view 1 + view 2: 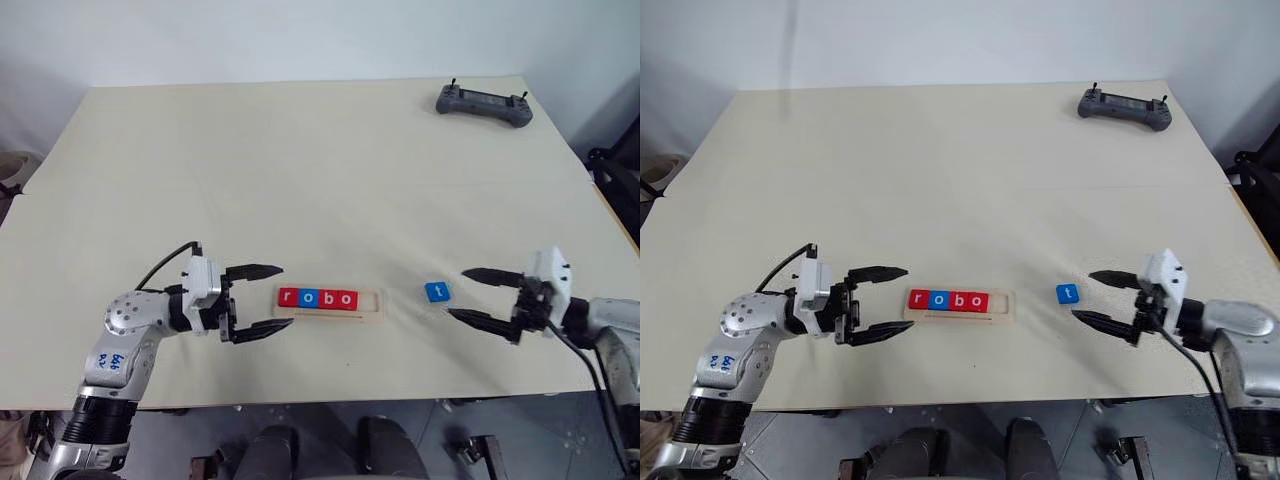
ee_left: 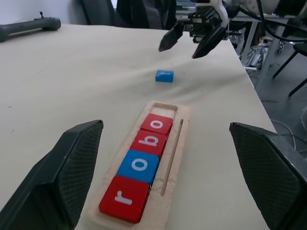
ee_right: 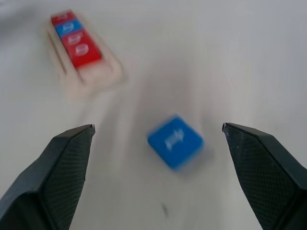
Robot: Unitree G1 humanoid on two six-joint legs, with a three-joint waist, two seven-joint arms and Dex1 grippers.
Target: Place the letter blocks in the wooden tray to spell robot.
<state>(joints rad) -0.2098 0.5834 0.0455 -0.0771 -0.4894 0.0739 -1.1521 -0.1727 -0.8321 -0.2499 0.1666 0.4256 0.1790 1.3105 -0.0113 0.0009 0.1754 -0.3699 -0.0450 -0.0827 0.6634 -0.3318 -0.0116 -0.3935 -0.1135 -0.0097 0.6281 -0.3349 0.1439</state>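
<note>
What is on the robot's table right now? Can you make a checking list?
Surface: pale table, flat.
Job's things: wooden tray holds four letter blocks spelling r, o, b, o; last slot free. Blue t block lies on the table to the tray's right.
Clutter: dark grey controller at the far right corner.
End effectors: left end effector open beside the tray's left end; right end effector open beside the t block, holding nothing.
Cables: black cable on the left arm.
Surroundings: white wall.

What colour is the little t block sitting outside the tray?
Blue, with a white letter. The t block shows best in the right wrist view.
</note>
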